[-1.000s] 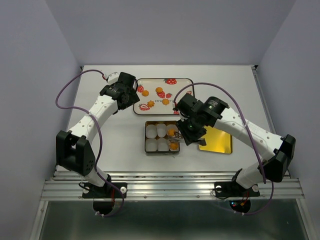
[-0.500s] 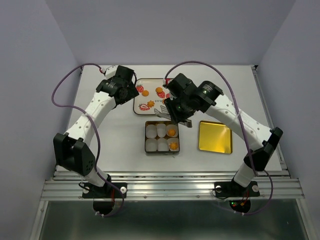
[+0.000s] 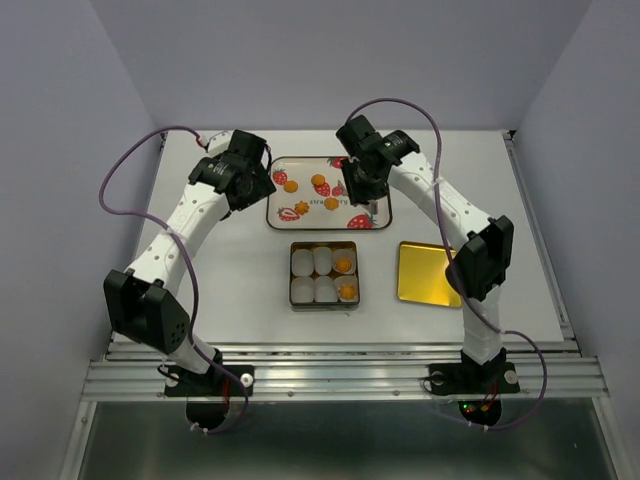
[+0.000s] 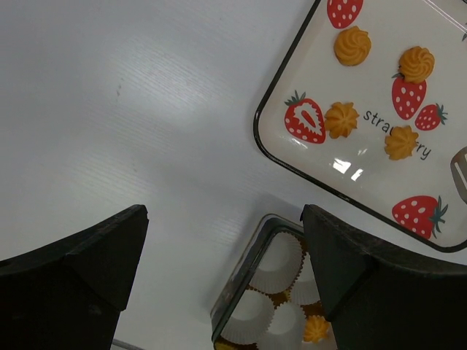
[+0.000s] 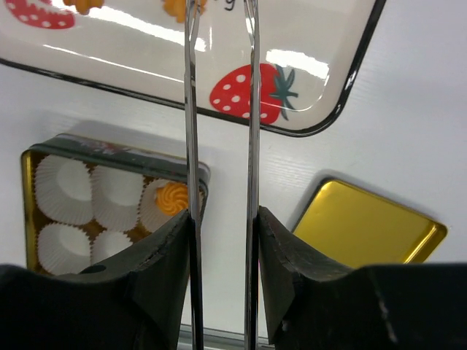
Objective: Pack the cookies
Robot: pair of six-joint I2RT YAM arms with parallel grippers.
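Four cookies (image 4: 341, 119) lie on the strawberry-print tray (image 3: 300, 160); all four also show in the top view (image 3: 291, 186). Two more cookies (image 3: 343, 264) sit in paper cups in the right column of the open tin (image 3: 292, 276); one shows in the right wrist view (image 5: 174, 197). My right gripper (image 5: 222, 219) is shut on metal tongs (image 5: 191, 109) and holds them over the tray's right part (image 3: 365, 190). The tong tips run out of the top of the right wrist view. One tip (image 4: 460, 171) shows beside a cookie. My left gripper (image 4: 224, 215) is open and empty, above the table left of the tray.
The tin's gold lid (image 3: 430, 273) lies flat to the right of the tin. Several empty white paper cups (image 4: 281, 262) fill the tin's left and middle columns. The tray's raised black rim (image 5: 350, 80) lies between the tin and the cookies.
My right arm swung from over the tin's lower right cup back to the tray, tongs still in hand. The left gripper shifted only slightly.
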